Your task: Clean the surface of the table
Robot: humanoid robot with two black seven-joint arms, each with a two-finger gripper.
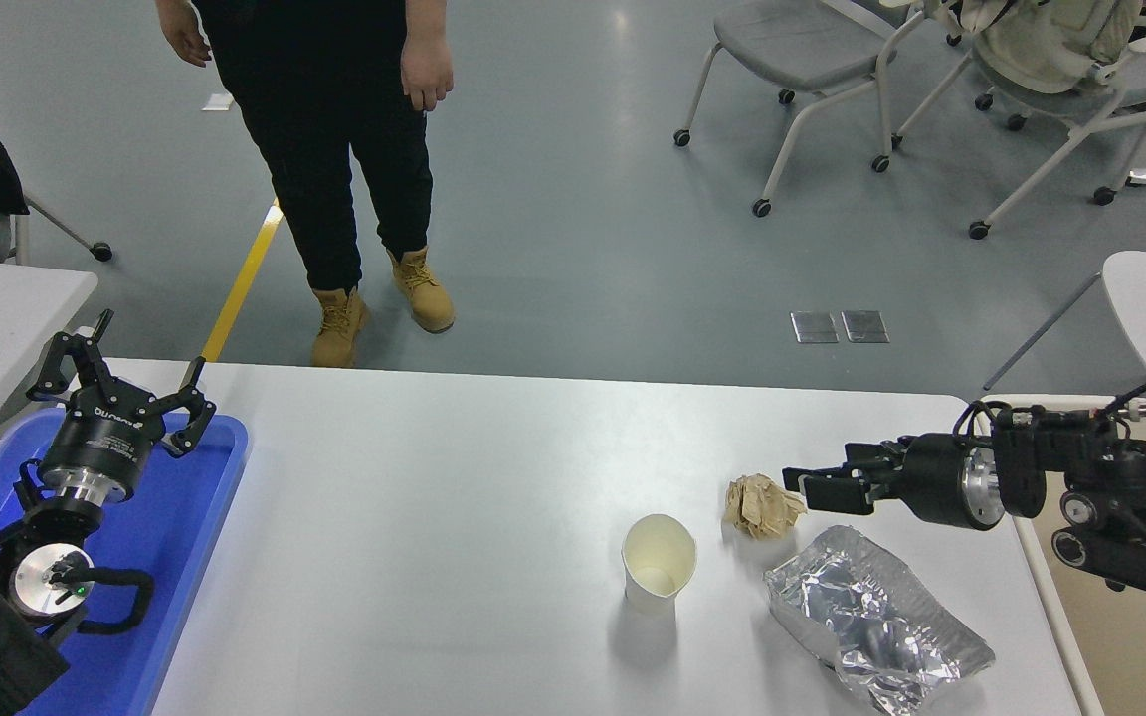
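Blue tray (175, 557), far left edge of counter (434, 497) — left end effector (120, 393) parked above it, fingers spread apart, idle.

White counter, matte, filling the lower picture; this is the surface to be cleaned. Left and middle stretch bare of litter.

Paper cup (659, 562), right of centre, upright, open mouth up. Light and tall — judged easy to tip if brushed by a forearm passing over.

Brown paper wad (762, 504), just behind and right of the cup. Right end effector (800, 486) level with it, fingers parted, tips at or just short of the wad's right side; contact cannot be told. Risk: coming in sideways and low, the tips may push the wad leftward instead of straddling it, sending it toward the cup. Crumpled paper may also compress and slip out of a shallow pinch.

Foil bag (876, 617), crumpled, lying flat near the front right corner, below the right arm. Risk: wrist or cabling dragging it off the edge.

Beige bin (1120, 636), off the right edge — likely drop point.
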